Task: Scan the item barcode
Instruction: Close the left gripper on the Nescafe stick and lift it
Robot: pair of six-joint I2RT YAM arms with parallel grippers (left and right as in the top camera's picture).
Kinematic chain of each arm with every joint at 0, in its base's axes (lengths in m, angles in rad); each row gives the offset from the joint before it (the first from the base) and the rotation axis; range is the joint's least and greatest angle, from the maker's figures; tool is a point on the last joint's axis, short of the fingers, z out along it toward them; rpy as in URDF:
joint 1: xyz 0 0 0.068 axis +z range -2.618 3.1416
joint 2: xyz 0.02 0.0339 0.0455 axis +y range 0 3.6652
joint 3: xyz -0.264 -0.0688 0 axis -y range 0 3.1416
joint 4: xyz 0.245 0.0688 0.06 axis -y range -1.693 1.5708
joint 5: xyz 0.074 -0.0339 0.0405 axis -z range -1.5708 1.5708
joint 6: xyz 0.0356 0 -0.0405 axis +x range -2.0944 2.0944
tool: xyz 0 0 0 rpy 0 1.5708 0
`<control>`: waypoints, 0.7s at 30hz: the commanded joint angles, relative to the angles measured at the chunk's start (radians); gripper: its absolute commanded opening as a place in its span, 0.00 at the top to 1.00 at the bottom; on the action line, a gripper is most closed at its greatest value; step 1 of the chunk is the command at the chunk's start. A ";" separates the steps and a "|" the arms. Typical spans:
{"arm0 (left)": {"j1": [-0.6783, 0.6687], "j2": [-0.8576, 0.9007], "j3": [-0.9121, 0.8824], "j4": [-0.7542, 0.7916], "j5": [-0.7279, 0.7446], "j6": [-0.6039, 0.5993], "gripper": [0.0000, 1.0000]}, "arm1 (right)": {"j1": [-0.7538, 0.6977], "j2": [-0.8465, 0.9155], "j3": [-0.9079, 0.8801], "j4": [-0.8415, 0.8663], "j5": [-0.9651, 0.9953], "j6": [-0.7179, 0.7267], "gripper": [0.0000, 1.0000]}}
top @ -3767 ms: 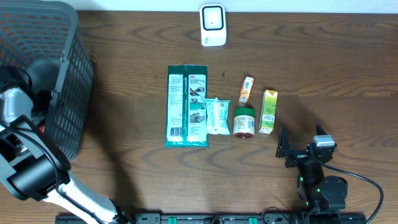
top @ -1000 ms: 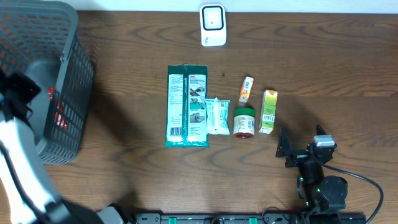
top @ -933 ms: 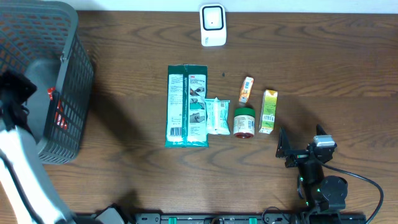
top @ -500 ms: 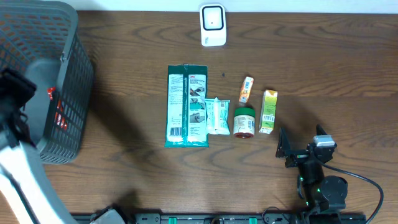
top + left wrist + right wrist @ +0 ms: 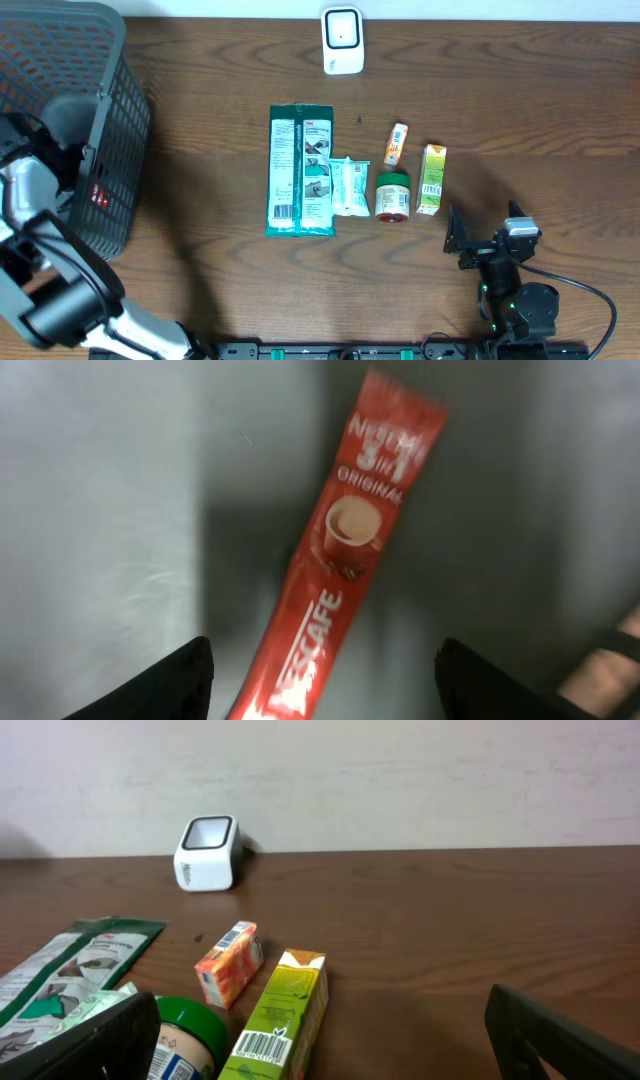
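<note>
Starting to close inside the basket (image 5: 112, 120) at the table's (image 5: 220, 290) 9 o'clock edge, the left gripper (image 5: 322, 665) now has its jaws spread where a second ago they were shut — the red Nescafe sachet (image 5: 350, 550) lies loose on the basket's grey bottom between them. That item is still to be picked up; the right gripper (image 5: 322, 1010) waits wide open and empty at 5 o'clock.
</note>
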 commanded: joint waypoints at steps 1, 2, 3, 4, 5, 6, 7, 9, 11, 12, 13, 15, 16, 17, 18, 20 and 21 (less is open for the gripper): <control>-0.002 0.078 0.002 0.009 0.029 0.057 0.28 | 0.006 -0.003 -0.001 -0.004 -0.004 0.013 0.01; -0.001 0.102 0.002 0.011 0.028 0.064 0.28 | 0.006 -0.003 -0.001 -0.005 -0.004 0.013 0.01; -0.001 0.122 0.002 0.011 0.020 0.064 0.28 | 0.006 -0.003 -0.001 -0.004 -0.004 0.013 0.01; -0.001 0.142 0.002 0.014 0.014 0.066 0.30 | 0.006 -0.003 -0.001 -0.004 -0.004 0.013 0.01; -0.001 0.158 0.002 0.019 0.013 0.067 0.34 | 0.006 -0.003 -0.001 -0.004 -0.004 0.013 0.01; -0.001 0.174 0.002 0.023 0.010 0.067 0.41 | 0.006 -0.003 -0.001 -0.005 -0.004 0.013 0.01; -0.001 0.182 0.002 0.026 0.010 0.068 0.67 | 0.006 -0.003 -0.001 -0.005 -0.004 0.013 0.01; -0.001 0.175 0.004 0.026 0.011 0.066 0.92 | 0.006 -0.003 -0.001 -0.004 -0.004 0.013 0.01; -0.002 0.146 0.013 0.025 0.011 0.066 0.93 | 0.006 -0.003 -0.001 -0.004 -0.004 0.013 0.01; -0.001 0.116 0.020 0.023 0.011 0.066 0.93 | 0.006 -0.003 -0.001 -0.004 -0.004 0.013 0.01; -0.001 0.083 0.026 0.022 0.011 0.065 0.93 | 0.006 -0.003 -0.001 -0.004 -0.004 0.013 0.01; -0.001 -0.008 0.036 0.023 0.010 0.040 0.93 | 0.006 -0.003 -0.001 -0.004 -0.004 0.013 0.01; -0.001 -0.055 0.040 0.023 0.005 0.023 0.93 | 0.006 -0.003 -0.001 -0.004 -0.004 0.013 0.01; -0.002 -0.126 0.043 0.023 -0.019 -0.016 0.93 | 0.006 -0.003 -0.001 -0.005 -0.004 0.013 0.01; -0.002 -0.190 0.043 0.023 -0.044 -0.050 0.93 | 0.006 -0.003 -0.001 -0.005 -0.004 0.013 0.01; -0.002 -0.327 0.043 0.026 -0.065 -0.110 0.93 | 0.006 -0.003 -0.001 -0.005 -0.004 0.013 0.01; -0.002 -0.404 0.043 0.029 -0.064 -0.137 0.93 | 0.006 -0.003 -0.001 -0.004 -0.004 0.013 0.01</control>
